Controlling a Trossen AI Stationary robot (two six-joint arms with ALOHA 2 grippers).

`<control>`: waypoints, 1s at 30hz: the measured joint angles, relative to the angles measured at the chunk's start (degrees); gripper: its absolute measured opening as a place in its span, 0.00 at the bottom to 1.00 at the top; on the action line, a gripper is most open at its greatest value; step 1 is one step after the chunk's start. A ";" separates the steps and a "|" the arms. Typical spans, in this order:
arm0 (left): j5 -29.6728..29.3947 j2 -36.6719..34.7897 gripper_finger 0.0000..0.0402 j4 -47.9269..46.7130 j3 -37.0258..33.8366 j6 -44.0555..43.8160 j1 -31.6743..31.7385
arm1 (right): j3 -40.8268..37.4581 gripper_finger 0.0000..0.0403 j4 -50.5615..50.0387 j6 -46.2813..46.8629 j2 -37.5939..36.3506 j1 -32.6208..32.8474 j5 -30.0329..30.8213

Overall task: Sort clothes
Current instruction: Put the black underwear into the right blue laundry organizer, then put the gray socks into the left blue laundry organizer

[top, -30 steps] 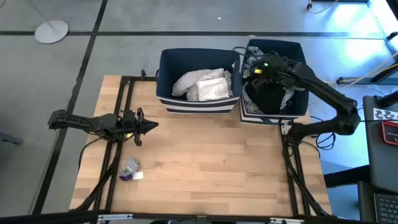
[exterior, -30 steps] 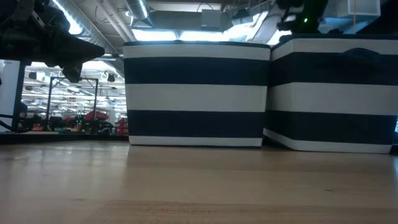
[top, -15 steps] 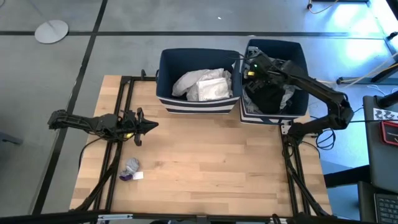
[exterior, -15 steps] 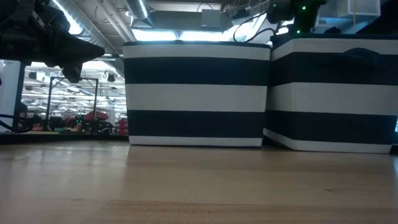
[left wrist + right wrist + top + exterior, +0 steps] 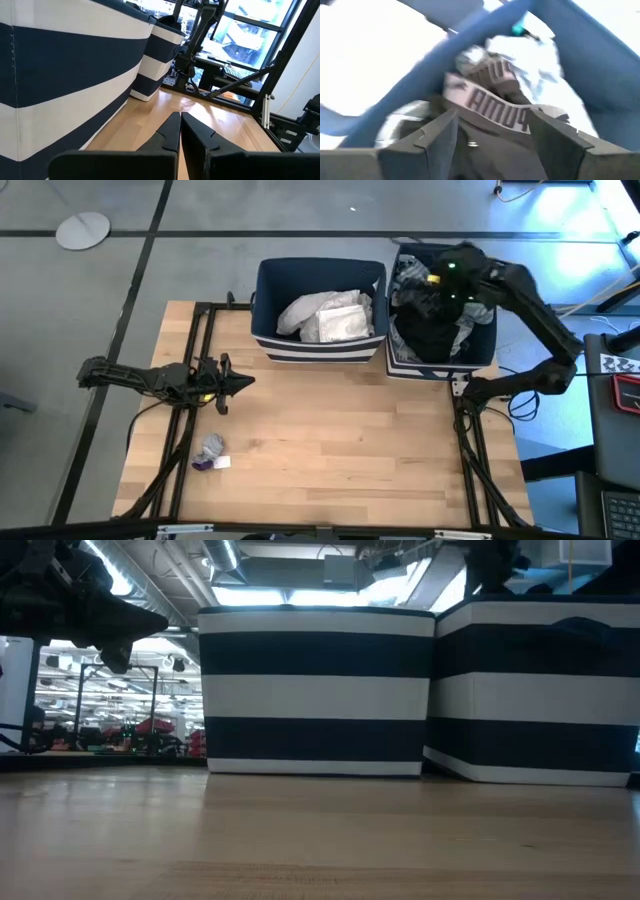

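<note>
- Right tool [image 5: 432,283] spread, empty, over right bin [image 5: 478,352]; dark clothes [image 5: 430,330] just below, at its 6 o'clock.
- Left tool [image 5: 240,382] pressed together, above desk [image 5: 340,450], left side.
- Small grey garment [image 5: 210,448] on desk at its 6 o'clock.

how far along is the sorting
Nearly done: white pieces fill the left bin, dark clothes the right bin. The right gripper hangs open over that pile, holding nothing. One small grey item lies on the table; the left gripper waits shut.
</note>
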 joint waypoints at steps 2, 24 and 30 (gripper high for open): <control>0.00 0.00 0.01 0.00 0.00 0.00 0.02 | 0.52 0.61 1.09 0.13 -1.60 0.01 -4.27; 0.04 0.00 0.01 3.44 0.00 4.43 -0.81 | -41.84 0.61 46.93 -1.80 -26.40 36.26 -14.64; 0.06 0.16 0.01 8.68 1.10 13.07 -0.92 | -60.00 0.61 77.11 -5.97 -26.60 51.21 -12.28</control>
